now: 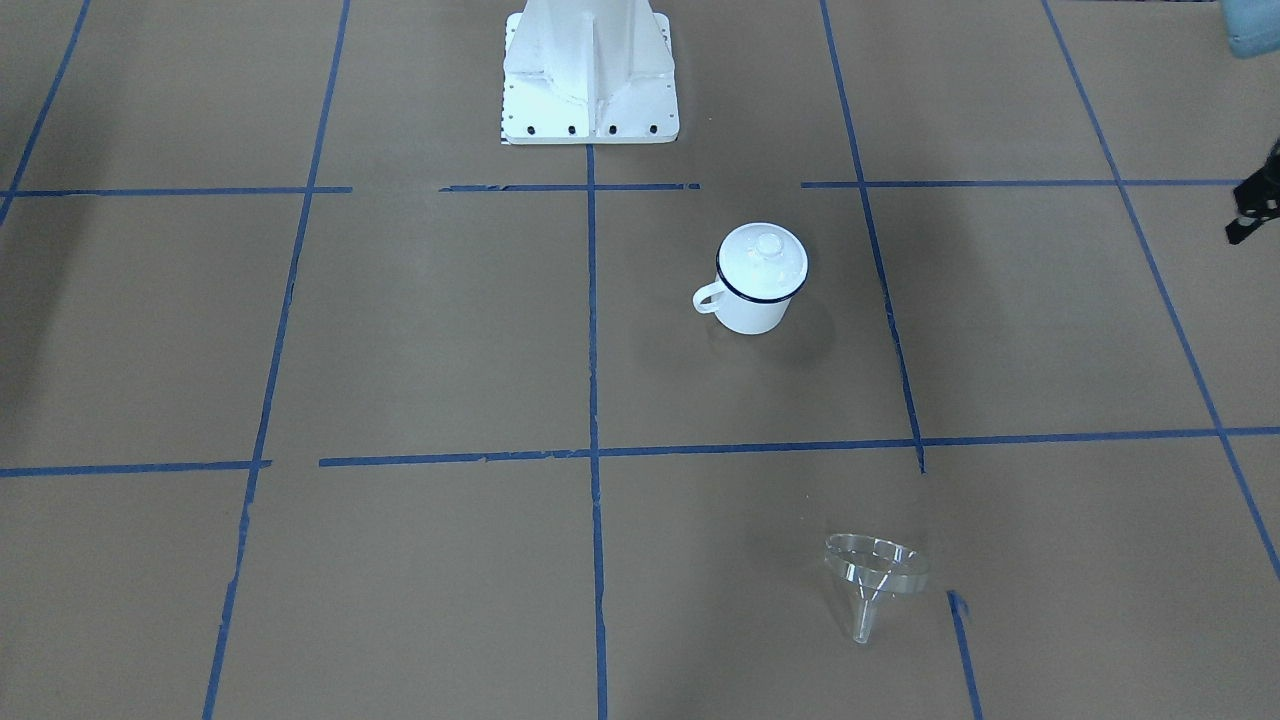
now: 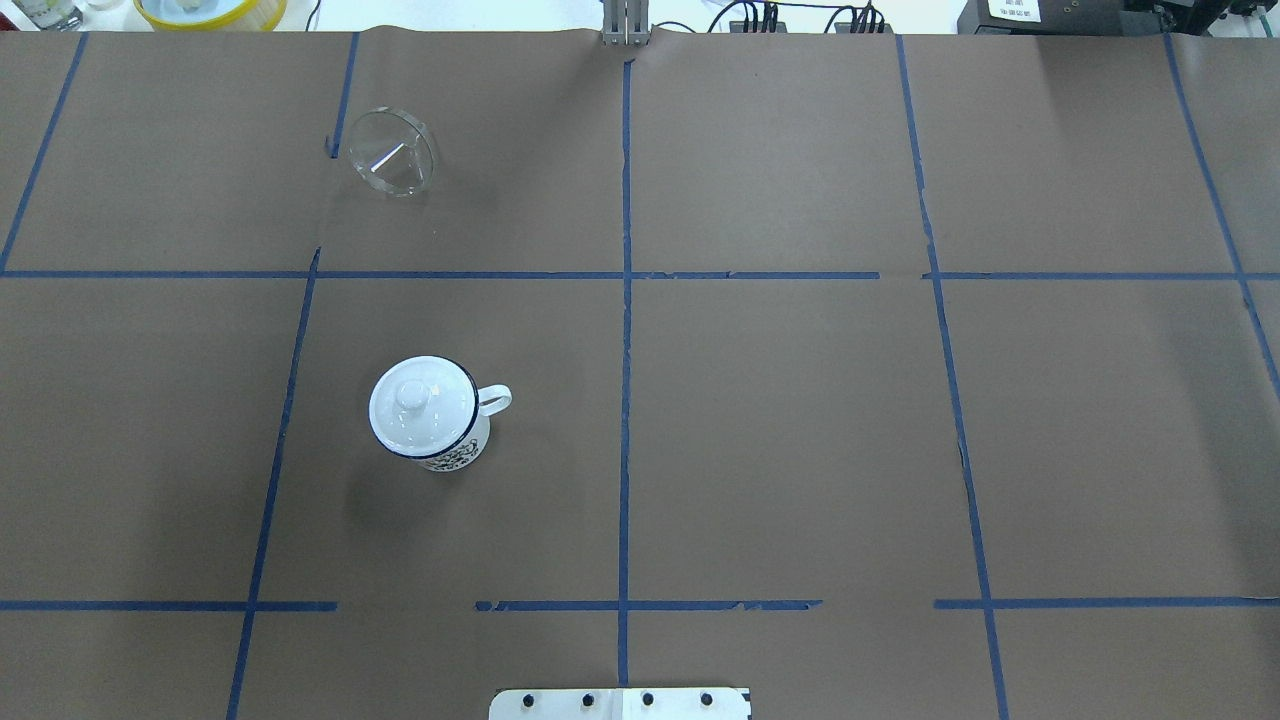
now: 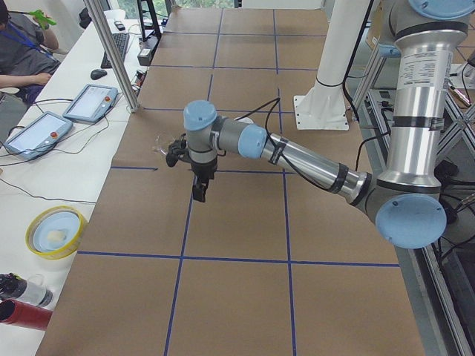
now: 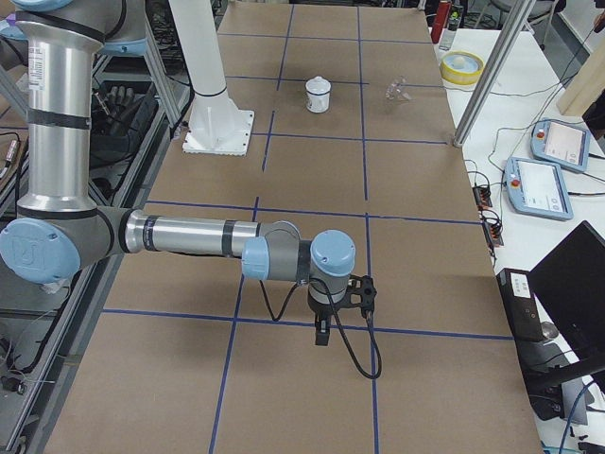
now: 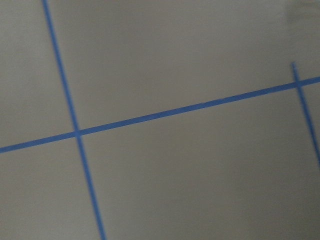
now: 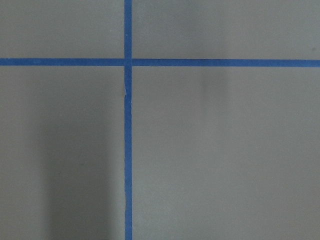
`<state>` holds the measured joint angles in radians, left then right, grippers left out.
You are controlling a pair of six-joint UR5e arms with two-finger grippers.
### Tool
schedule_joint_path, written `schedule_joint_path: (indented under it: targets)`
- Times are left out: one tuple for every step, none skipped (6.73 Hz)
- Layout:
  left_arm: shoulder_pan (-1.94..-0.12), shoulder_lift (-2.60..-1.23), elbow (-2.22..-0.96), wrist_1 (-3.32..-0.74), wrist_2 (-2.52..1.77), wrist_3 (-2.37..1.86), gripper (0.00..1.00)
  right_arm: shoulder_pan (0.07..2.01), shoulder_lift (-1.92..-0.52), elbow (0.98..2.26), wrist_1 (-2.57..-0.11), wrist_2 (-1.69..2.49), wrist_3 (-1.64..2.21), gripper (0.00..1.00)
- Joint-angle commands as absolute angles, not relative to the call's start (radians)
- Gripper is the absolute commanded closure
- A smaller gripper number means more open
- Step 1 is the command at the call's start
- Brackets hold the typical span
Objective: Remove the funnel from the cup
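The funnel (image 2: 392, 165) lies tipped on the worktop (image 2: 800, 420), well apart from the cup (image 2: 430, 415), so removal looks finished. Left pincer (image 3: 198, 194) and right pincer (image 4: 322, 337) hang over bare paper. Whether either is clenched or released, I cannot tell. Probably only parking the arms remains.

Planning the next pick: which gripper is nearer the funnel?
Left. The left gripper hovers at the funnel's end of the table; the right gripper is at the opposite end.

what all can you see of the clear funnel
The small transparent clear funnel has a wide round rim and short narrow spout. It lies tipped on its side on the brown paper table, spout pointing away from the robot, beside blue tape, well apart from the white enamel mug. Nothing else touches it.
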<state>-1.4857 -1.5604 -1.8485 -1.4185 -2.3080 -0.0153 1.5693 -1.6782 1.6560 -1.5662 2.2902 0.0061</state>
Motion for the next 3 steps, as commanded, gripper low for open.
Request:
schedule_joint_path:
  targets:
    - [-1.589,-1.522,-1.647,-1.536,-2.312,0.023,0.00,1.569,-1.678,1.655,-1.566,2.290,0.006,0.00]
    - [-1.591,-1.497,-1.635,-1.566,-2.344,0.021,0.00,1.569,-1.678,1.657,-1.566,2.290,0.006,0.00]
    - [-1.594,-1.497,-1.641,-1.553,-2.396,0.011,0.00,1.569,-1.678,1.655,-1.566,2.290,0.006,0.00]
